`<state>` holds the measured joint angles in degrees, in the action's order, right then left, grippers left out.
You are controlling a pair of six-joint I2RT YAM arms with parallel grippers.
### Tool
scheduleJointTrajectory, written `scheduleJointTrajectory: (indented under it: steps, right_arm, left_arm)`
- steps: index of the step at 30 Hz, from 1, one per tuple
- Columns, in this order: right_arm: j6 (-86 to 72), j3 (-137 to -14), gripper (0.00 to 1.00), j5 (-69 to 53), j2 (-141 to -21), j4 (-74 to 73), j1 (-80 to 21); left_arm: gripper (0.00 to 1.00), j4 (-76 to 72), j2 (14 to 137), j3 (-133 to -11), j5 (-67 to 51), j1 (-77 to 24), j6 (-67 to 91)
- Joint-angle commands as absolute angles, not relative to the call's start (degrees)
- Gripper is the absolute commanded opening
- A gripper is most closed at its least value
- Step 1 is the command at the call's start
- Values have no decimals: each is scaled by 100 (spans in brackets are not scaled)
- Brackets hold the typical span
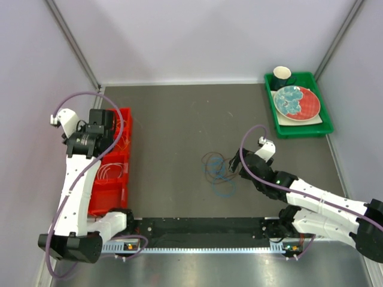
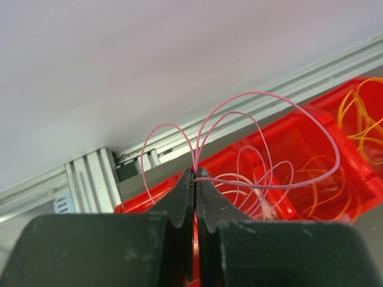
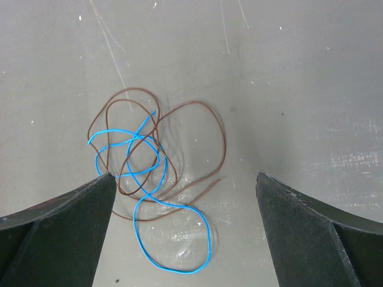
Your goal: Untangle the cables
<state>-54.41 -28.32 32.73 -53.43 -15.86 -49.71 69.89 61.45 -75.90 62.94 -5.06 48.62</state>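
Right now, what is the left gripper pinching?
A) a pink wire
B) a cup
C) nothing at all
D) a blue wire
A: in the left wrist view the left gripper is shut tight on the pink wire, whose loops rise from between its fingertips.

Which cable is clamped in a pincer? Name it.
The pink cable, pinched in the shut left pincer above the red bin; the blue cable and brown cable lie loose on the table.

Red bin [image 1: 111, 200], green tray [image 1: 299, 130], plate [image 1: 297, 102], dark cup [image 1: 282, 76]
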Motion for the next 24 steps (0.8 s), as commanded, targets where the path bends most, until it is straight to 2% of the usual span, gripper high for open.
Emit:
scheduleJointTrajectory:
  steps: [1, 8, 17, 24]
  right_arm:
    - [-5379, -3138, 99, 3217, -5379, -1433, -4939]
    - [-5370, -3138, 99, 3208, -5379, -1450, -4939]
    - [-5344, -3164, 99, 3173, -5440, -1424, -4939]
    - [-5344, -3173, 99, 3164, -5449, -1441, -4939]
  left_arm:
    - [0, 6874, 5775, -6971, 5707, -177, 4993]
    - [0, 6671, 5704, -6232, 4299, 658, 5001]
    - [0, 6285, 5713, -5766, 3956, 765, 4905]
    - [0, 6293, 6274, -5792, 4026, 826, 4966]
